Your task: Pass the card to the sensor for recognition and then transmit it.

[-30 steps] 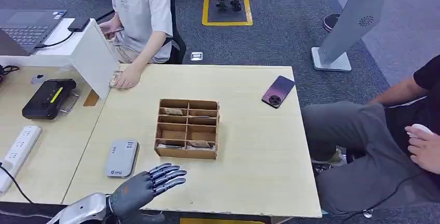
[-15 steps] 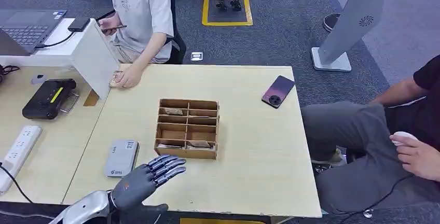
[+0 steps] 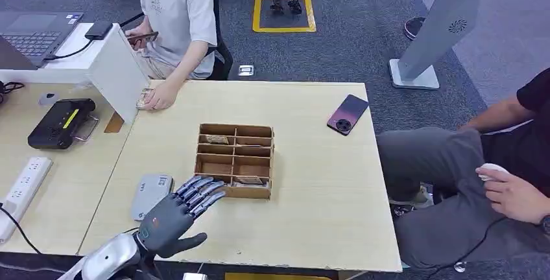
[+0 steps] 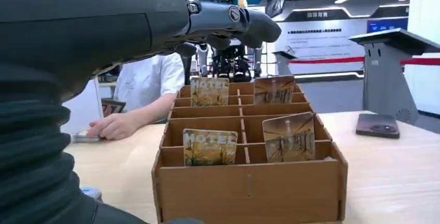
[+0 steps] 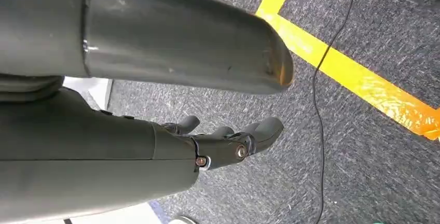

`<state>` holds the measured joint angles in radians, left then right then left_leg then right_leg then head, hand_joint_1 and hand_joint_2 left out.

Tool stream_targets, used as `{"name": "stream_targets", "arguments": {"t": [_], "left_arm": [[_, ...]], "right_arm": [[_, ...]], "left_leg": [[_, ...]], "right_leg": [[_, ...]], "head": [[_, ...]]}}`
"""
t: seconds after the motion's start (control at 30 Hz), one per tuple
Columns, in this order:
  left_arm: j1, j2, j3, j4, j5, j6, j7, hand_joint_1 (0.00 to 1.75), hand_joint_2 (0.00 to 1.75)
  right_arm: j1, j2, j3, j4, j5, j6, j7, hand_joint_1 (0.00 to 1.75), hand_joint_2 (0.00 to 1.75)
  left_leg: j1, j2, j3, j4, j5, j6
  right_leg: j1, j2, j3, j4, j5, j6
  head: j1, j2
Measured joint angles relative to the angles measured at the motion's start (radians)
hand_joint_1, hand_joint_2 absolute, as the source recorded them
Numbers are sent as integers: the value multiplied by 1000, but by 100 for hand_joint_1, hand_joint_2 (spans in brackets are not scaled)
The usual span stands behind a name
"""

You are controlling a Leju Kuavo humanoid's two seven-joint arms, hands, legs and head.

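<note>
The left hand [image 3: 174,214] hovers over the table [image 3: 318,183] with fingers spread and straight, holding nothing, its fingertips near the front left corner of the wooden card box [image 3: 235,161]; hotel cards [image 4: 210,147] stand upright in the box's compartments; a grey card sensor [image 3: 150,195] lies just left of the hand; the right hand [image 5: 228,143] hangs above carpet, fingers loosely extended, empty.
</note>
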<state>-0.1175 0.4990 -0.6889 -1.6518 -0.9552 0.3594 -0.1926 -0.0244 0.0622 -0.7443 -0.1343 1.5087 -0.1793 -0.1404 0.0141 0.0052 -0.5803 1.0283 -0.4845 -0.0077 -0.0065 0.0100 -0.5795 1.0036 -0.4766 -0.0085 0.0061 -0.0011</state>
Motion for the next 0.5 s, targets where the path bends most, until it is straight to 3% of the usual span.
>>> {"name": "stream_targets", "arguments": {"t": [0.5], "left_arm": [[-64, -59, 6, 80, -27, -39, 42, 0, 175]], "right_arm": [[-5, 0, 0, 0, 14, -1, 8, 0, 0]], "left_leg": [[0, 0, 0, 0, 0, 0]], "right_leg": [[0, 0, 0, 0, 0, 0]], "head": [[0, 0]]}}
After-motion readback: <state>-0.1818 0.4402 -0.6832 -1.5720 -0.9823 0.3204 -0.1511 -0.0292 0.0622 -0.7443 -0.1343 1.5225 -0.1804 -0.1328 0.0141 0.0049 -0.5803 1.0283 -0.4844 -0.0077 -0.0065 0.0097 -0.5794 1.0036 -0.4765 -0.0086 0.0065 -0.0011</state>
